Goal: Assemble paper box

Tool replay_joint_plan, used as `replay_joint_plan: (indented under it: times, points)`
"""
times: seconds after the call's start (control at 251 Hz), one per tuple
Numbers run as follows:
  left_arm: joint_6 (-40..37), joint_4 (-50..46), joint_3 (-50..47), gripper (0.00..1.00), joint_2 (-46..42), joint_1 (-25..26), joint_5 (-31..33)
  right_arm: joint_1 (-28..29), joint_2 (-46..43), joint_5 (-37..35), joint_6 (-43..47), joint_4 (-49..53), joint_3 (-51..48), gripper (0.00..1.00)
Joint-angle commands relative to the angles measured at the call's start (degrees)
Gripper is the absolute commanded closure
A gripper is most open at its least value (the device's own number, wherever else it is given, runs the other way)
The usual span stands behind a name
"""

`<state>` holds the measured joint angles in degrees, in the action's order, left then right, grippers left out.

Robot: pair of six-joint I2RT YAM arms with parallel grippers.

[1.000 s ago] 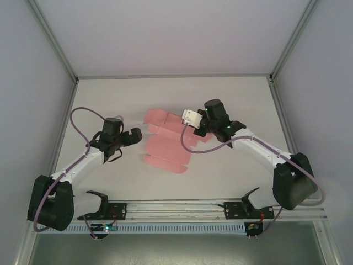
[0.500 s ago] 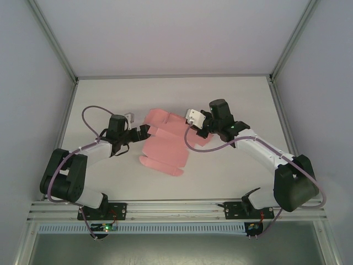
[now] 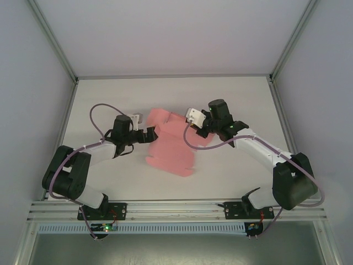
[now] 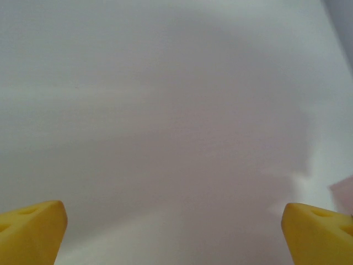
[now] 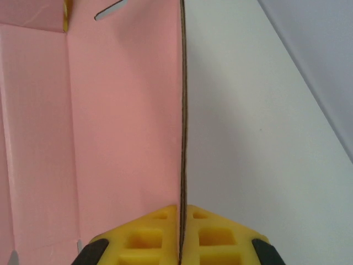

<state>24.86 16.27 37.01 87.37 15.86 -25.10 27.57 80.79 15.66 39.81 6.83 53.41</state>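
The paper box (image 3: 171,150) is a flat pink die-cut sheet with flaps, lying mid-table with its right side raised. My right gripper (image 3: 199,128) is shut on its right edge. In the right wrist view the yellow fingers (image 5: 160,234) of the right gripper (image 5: 181,214) pinch the card (image 5: 121,110), which runs edge-on up the middle. My left gripper (image 3: 153,134) stands open at the sheet's left edge. In the left wrist view the left gripper (image 4: 176,232) has its yellow fingertips (image 4: 30,229) far apart, with a blurred pinkish-grey surface close in front and nothing between them.
White table (image 3: 242,99) inside a walled enclosure with aluminium posts at the back corners (image 3: 74,79). A metal rail (image 3: 176,208) runs along the near edge by the arm bases. Purple cables loop off both arms (image 3: 96,110).
The left arm has swung right, bringing its open gripper up to the sheet's left edge. The sheet has shifted and turned slightly. The right gripper keeps its hold on it.
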Motion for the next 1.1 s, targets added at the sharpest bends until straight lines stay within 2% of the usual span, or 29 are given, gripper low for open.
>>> replay_joint_plan:
  times: [0.0,0.196,0.403,0.479,0.607,0.654,0.738,0.894,1.097]
  points:
    - [-5.4,-7.1,5.8,0.00,1.4,4.4,7.0,3.1,0.9,-2.5,0.3,0.5,1.6,0.97]
    - [-3.8,-3.1,2.3,0.00,-0.4,5.4,7.7,2.8,1.0,-5.8,0.0,0.8,1.6,0.98]
    - [-8.9,-14.5,10.3,0.00,3.0,6.8,10.2,8.3,0.7,-7.6,7.9,-0.5,-0.5,0.98]
    - [-11.5,-19.3,13.9,0.00,4.7,8.8,15.0,9.7,1.0,-9.6,8.1,-1.2,0.1,0.98]
    - [-14.5,-27.9,19.7,0.00,8.0,13.5,27.6,12.2,1.8,-13.5,8.7,-1.7,0.9,0.98]
    - [-14.7,-29.8,21.1,0.00,9.3,15.5,32.9,13.1,2.1,-15.4,9.5,-1.8,0.9,0.98]
    - [-13.7,-32.6,23.3,0.00,11.8,17.4,38.5,14.0,2.8,-17.4,9.7,-2.0,0.8,0.98]
    - [-11.9,-32.6,23.9,0.00,14.3,17.9,36.2,15.5,4.1,-23.4,12.6,-3.4,-0.9,0.98]
    - [-11.0,-31.0,21.1,0.00,11.9,17.9,35.6,16.6,4.5,-30.4,15.2,-10.2,-4.9,0.98]
